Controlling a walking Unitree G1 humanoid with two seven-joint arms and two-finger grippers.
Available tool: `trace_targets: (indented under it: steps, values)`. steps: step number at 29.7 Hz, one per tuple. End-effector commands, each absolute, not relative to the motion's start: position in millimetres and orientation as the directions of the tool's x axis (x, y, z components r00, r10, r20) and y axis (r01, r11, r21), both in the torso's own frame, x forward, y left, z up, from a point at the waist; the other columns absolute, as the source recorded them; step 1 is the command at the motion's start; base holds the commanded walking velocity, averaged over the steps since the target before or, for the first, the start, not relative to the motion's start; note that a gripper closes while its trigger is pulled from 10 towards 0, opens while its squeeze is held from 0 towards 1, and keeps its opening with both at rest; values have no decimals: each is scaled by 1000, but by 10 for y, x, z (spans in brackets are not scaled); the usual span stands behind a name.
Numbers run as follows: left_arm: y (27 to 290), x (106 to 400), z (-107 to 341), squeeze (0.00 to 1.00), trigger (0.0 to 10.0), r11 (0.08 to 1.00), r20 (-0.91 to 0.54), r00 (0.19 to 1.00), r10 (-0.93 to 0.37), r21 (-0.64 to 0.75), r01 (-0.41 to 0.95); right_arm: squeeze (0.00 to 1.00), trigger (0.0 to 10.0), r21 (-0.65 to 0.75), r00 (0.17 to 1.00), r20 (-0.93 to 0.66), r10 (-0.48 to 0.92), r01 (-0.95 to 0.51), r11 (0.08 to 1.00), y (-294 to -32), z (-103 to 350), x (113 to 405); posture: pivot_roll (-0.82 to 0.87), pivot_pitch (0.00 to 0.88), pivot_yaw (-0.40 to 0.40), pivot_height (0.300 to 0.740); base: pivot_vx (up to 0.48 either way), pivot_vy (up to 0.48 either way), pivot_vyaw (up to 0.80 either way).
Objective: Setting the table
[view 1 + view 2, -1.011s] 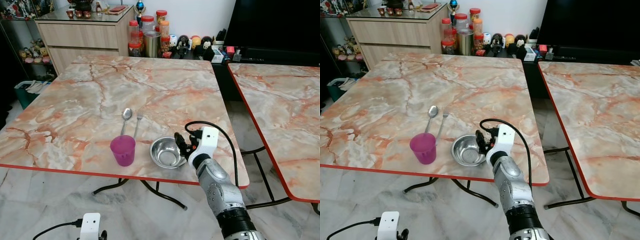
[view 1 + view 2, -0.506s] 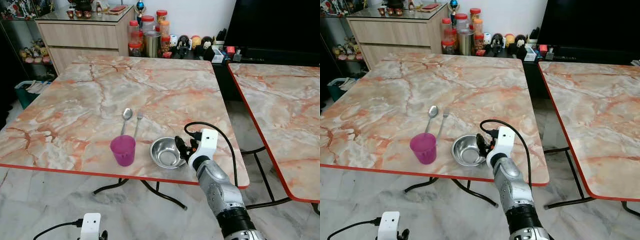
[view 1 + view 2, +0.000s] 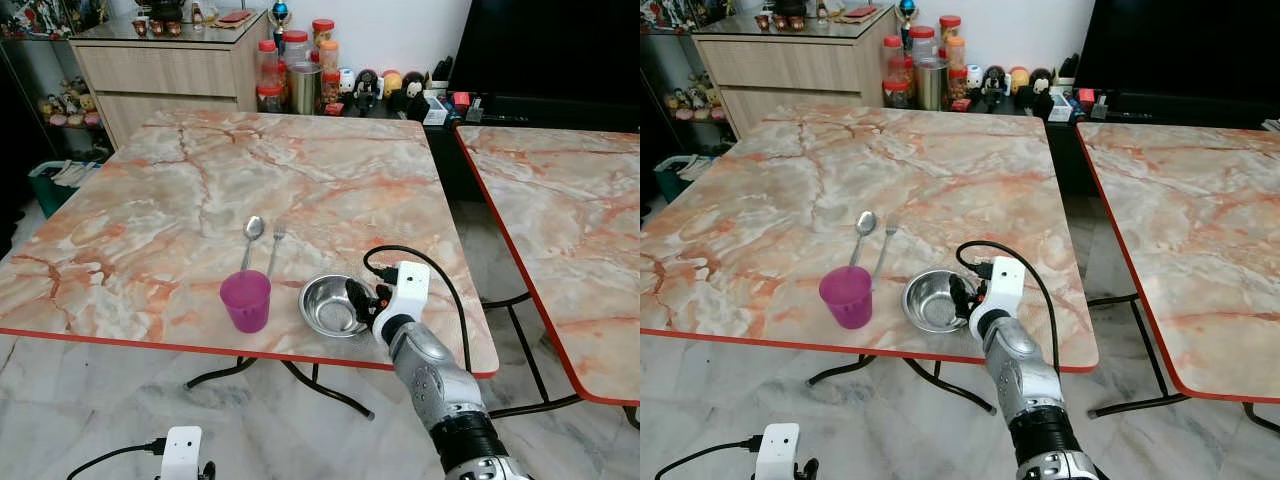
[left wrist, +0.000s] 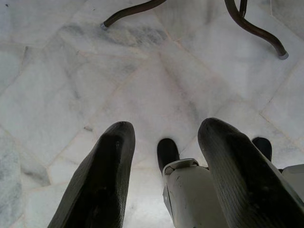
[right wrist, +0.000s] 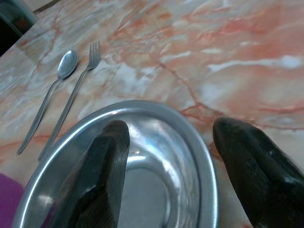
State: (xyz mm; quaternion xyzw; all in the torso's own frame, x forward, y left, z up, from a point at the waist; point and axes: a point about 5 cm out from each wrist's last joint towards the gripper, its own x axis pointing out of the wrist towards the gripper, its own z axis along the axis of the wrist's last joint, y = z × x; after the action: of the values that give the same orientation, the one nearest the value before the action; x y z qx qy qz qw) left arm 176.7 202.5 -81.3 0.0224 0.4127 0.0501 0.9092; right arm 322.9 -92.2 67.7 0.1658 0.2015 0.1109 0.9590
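Observation:
A steel bowl (image 3: 333, 305) sits near the front edge of the marble table (image 3: 300, 170). Left of it stands a purple cup (image 3: 246, 300). Behind the two, a spoon (image 3: 251, 238) and a fork (image 3: 274, 246) lie side by side. My right gripper (image 3: 358, 298) is at the bowl's right rim and is open. In the right wrist view one finger (image 5: 107, 166) hangs over the inside of the bowl (image 5: 142, 185) and the other finger (image 5: 251, 161) is outside the rim. My left gripper (image 4: 166, 127) hangs idle and open over the floor.
A second marble table (image 3: 560, 220) stands to the right, with a gap of floor between. Behind the table are a wooden cabinet (image 3: 170, 70), jars (image 3: 295, 70) and small figurines. The table's curved metal legs (image 4: 256, 28) rest on the tiled floor.
My right gripper has edged a little left and down over the bowl's right rim. The bowl, cup, spoon and fork have not moved.

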Motion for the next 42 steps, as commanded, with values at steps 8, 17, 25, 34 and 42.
trace_targets:
  steps: [8, 17, 25, 34, 42]
  values:
    - [2053, 1741, -825, 0, 10000, 993, -760, 639, 117, 87, -79, 0, 10000, 350, 878, -387, 282, -144, 926, -882, 613, 3218, -21, 0, -29, 740, 0, 0, 0]
    - [2051, 1733, -830, 0, 10000, 993, -763, 636, 116, 88, -75, 0, 10000, 354, 885, -385, 264, -122, 927, -911, 619, 3239, -23, 0, -28, 740, 0, 0, 0]
    - [2044, 1728, -835, 0, 10000, 993, -766, 632, 116, 88, -76, 0, 0, 370, 884, -375, 277, -131, 920, -875, 637, 3245, -24, 0, -32, 740, 0, 0, 0]
    - [2018, 1716, -846, 0, 10000, 994, -773, 626, 107, 82, -69, 0, 0, 371, 885, -372, 280, -134, 919, -892, 640, 3245, -30, 0, -32, 740, 0, 0, 0]
    - [2024, 1734, -839, 0, 10000, 994, -772, 626, 111, 87, -70, 0, 0, 374, 886, -367, 285, -140, 917, -876, 660, 3264, -27, 0, -33, 740, 0, 0, 0]
